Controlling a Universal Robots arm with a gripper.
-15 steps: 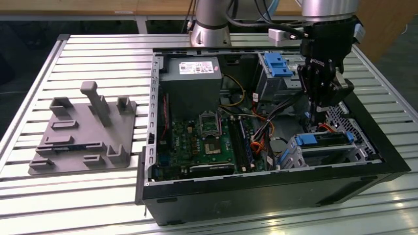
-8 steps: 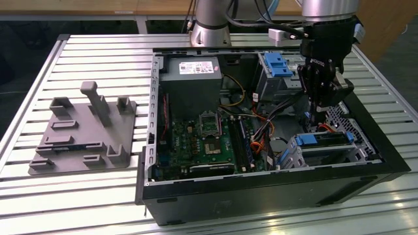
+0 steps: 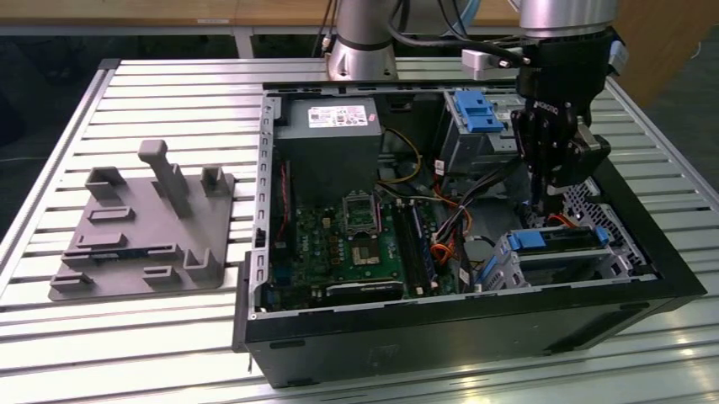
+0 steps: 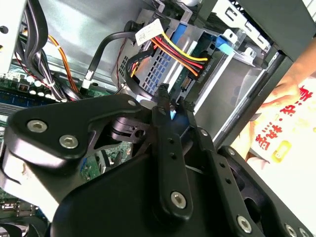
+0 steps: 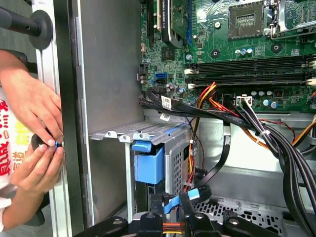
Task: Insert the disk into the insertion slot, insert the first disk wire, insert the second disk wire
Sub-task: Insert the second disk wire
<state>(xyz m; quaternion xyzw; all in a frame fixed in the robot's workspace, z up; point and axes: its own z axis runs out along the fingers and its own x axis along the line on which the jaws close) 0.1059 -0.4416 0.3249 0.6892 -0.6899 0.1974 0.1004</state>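
At insertion slot (image 5: 175, 168), claw (image 4: 171, 106) clamped on blue wire plug (image 5: 170, 201); white printed tag (image 4: 149, 30) near.

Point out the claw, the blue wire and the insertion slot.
claw (image 4: 172, 103), second wrist view, midway between its fingertips
blue wire (image 5: 201, 191), first wrist view, its curved stretch
insertion slot (image 5: 174, 163), first wrist view, perforated side wall

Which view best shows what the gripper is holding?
First wrist view: the gripper pinches a blue connector, its cable trailing beside the insertion slot. Second wrist view shows a blue sliver between the fingertips; in the exterior view it's too small to tell.
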